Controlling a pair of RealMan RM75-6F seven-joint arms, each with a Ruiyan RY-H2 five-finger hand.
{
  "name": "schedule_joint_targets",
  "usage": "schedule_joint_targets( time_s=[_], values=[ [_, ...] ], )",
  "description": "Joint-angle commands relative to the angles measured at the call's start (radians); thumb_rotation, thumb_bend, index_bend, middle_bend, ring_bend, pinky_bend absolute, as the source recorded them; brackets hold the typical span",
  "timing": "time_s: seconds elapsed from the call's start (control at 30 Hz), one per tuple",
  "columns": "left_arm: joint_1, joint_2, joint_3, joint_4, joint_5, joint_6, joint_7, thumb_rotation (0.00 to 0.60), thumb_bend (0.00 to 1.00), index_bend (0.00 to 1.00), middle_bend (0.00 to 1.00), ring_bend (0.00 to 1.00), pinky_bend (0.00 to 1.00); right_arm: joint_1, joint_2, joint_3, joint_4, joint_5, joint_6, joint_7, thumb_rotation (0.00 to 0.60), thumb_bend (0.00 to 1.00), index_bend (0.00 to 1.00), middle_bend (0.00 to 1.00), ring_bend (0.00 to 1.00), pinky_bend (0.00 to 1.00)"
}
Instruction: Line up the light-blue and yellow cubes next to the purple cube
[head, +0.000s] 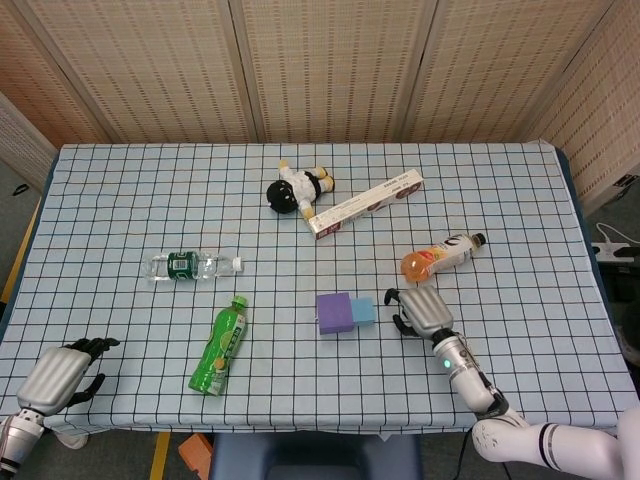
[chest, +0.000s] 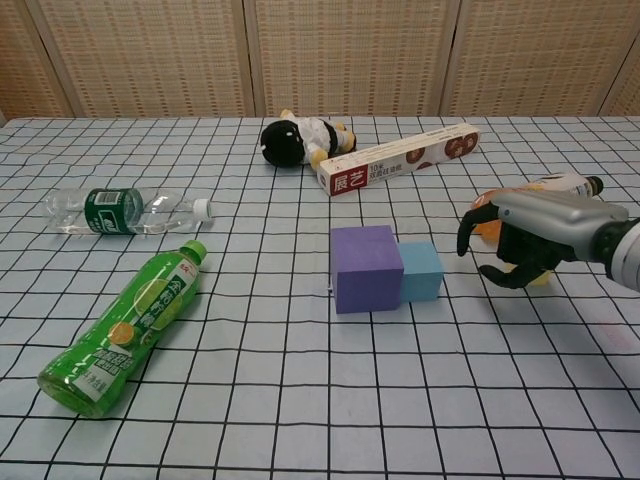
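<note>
The purple cube (head: 334, 312) (chest: 367, 268) lies near the table's middle front, and the light-blue cube (head: 364, 310) (chest: 422, 271) touches its right side. My right hand (head: 420, 312) (chest: 530, 245) hovers a short gap to the right of the light-blue cube, fingers curved downward and holding nothing. Only a sliver of the yellow cube (chest: 541, 279) peeks out under that hand; the head view hides it. My left hand (head: 60, 375) hovers over the front left corner of the table with its fingers half open.
An orange drink bottle (head: 440, 256) lies just behind the right hand. A green bottle (head: 220, 345) and a water bottle (head: 190, 265) lie to the left. A plush toy (head: 298, 190) and a long box (head: 365, 203) sit further back.
</note>
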Motion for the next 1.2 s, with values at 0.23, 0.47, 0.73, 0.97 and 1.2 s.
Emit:
schedule_joint_targets(
  time_s=[0.23, 0.47, 0.73, 0.97, 1.2],
  values=[
    [0.001, -0.001, -0.002, -0.003, -0.009, -0.003, 0.010, 0.600, 0.45, 0.26, 0.32, 0.32, 0.55, -0.055, 0.080, -0.004, -0.050, -0.010, 0.122, -0.120, 0.600, 0.10, 0.35, 1.00, 0.93, 1.00],
    [0.000, -0.001, -0.004, -0.003, -0.014, -0.008, 0.011, 0.600, 0.45, 0.26, 0.32, 0.32, 0.55, -0.051, 0.053, 0.005, 0.032, 0.035, 0.062, -0.102, 0.600, 0.10, 0.34, 1.00, 0.93, 1.00],
    [-0.001, -0.001, -0.004, -0.001, -0.014, -0.008, 0.007, 0.600, 0.45, 0.26, 0.32, 0.32, 0.55, -0.049, 0.025, 0.015, 0.087, 0.045, 0.031, -0.082, 0.600, 0.10, 0.35, 1.00, 0.93, 1.00],
    [-0.001, -0.001, -0.003, -0.002, -0.013, -0.009, 0.010, 0.600, 0.45, 0.26, 0.32, 0.32, 0.55, -0.052, 0.017, 0.021, 0.109, 0.040, 0.017, -0.060, 0.600, 0.10, 0.38, 1.00, 0.93, 1.00],
    [0.000, -0.001, -0.004, -0.003, -0.014, -0.008, 0.012, 0.600, 0.45, 0.26, 0.32, 0.32, 0.55, -0.054, 0.011, 0.024, 0.126, 0.039, 0.003, -0.045, 0.600, 0.10, 0.40, 1.00, 0.93, 1.00]
  ],
)
